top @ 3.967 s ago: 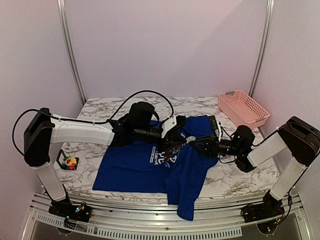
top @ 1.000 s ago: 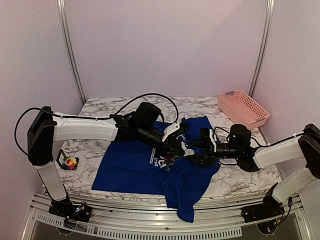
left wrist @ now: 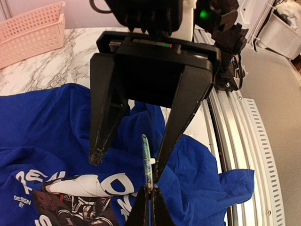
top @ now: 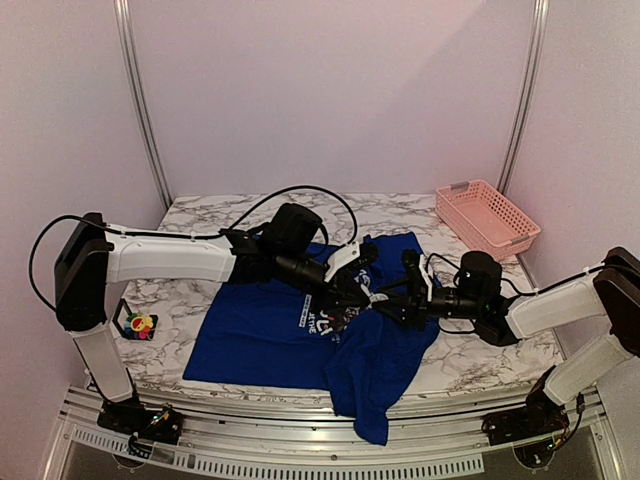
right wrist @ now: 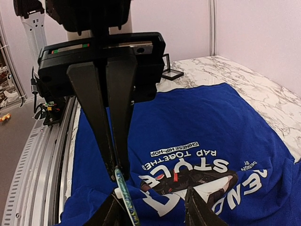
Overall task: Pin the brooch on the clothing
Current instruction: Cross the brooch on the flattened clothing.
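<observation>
The clothing (top: 255,340), a royal-blue T-shirt with a white-lettered print, lies rumpled across the marble table (top: 480,360). Above its print, my left gripper (left wrist: 150,189) is shut on the brooch (left wrist: 146,157), a thin multicoloured piece seen edge-on and standing upright. The right gripper (left wrist: 127,162) faces it head-on with its jaws apart. The brooch stands between those jaws, with one right fingertip (left wrist: 159,170) against the small white nub on its back. In the right wrist view the brooch (right wrist: 123,190) sits by the near-left finger of my right gripper (right wrist: 153,195), under the shut left gripper (right wrist: 114,165), with the clothing (right wrist: 202,113) beneath. In the top view the left gripper (top: 372,294) and right gripper (top: 392,300) meet.
A pink lattice basket (top: 487,215) stands at the back right. At the table's left edge is a black open-frame holder (top: 128,322) with a small yellow and red thing on it. The aluminium rail (left wrist: 237,136) runs along the near edge, and a shirt sleeve hangs over it.
The right gripper's jaws have widened around the brooch and it has edged closer to the left gripper. The left gripper stays shut on the brooch, barely moved.
</observation>
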Motion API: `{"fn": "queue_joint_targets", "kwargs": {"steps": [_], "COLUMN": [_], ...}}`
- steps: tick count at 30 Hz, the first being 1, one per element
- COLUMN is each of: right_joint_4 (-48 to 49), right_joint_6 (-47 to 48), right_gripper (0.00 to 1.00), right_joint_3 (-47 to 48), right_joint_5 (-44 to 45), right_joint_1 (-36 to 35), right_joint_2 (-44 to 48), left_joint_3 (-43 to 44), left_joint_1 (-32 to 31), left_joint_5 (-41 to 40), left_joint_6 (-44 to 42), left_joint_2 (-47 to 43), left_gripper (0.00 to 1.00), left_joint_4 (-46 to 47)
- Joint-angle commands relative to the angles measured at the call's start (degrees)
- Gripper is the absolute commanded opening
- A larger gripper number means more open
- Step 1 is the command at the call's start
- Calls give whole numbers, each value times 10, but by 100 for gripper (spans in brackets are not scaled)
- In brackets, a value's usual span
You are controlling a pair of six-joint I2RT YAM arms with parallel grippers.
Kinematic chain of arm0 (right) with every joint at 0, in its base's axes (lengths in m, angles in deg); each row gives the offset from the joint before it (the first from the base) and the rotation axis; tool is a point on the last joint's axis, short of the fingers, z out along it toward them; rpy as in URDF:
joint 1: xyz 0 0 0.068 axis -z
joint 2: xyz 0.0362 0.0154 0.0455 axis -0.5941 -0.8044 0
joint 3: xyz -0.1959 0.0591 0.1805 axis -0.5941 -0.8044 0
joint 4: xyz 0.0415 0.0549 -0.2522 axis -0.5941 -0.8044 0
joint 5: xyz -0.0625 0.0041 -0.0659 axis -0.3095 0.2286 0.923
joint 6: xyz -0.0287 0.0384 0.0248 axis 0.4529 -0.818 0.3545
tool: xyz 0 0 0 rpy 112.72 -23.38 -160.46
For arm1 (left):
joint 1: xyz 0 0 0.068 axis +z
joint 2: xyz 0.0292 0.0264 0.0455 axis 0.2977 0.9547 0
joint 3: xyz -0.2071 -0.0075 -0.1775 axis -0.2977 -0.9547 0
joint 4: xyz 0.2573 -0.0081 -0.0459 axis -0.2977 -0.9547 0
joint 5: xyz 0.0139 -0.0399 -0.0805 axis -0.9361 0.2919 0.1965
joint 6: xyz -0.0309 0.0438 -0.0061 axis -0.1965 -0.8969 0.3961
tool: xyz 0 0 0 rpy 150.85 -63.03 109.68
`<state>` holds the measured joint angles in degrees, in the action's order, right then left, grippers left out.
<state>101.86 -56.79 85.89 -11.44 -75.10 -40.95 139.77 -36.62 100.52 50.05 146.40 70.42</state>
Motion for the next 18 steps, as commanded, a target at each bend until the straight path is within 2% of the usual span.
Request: {"fn": "queue_joint_targets", "kwargs": {"steps": [1,11,18], "right_joint_4": [13,-50,-30], "right_joint_6": [-31,2,-29], "right_gripper": [43,45,31], "right_joint_3": [-4,44,29], "right_joint_5": [25,12,29], "right_joint_1": [13,13,19], "right_joint_2": [8,-11,-10], "left_joint_3": [-6,-4,-8], "left_joint_1": [-16,-23,-25], "left_joint_5": [15,17,14], "left_joint_6": [-15,-31,-35], "left_joint_2": [-14,-11,-14], "left_gripper": [0,0,0], "left_joint_4": [-13,-9,-8]}}
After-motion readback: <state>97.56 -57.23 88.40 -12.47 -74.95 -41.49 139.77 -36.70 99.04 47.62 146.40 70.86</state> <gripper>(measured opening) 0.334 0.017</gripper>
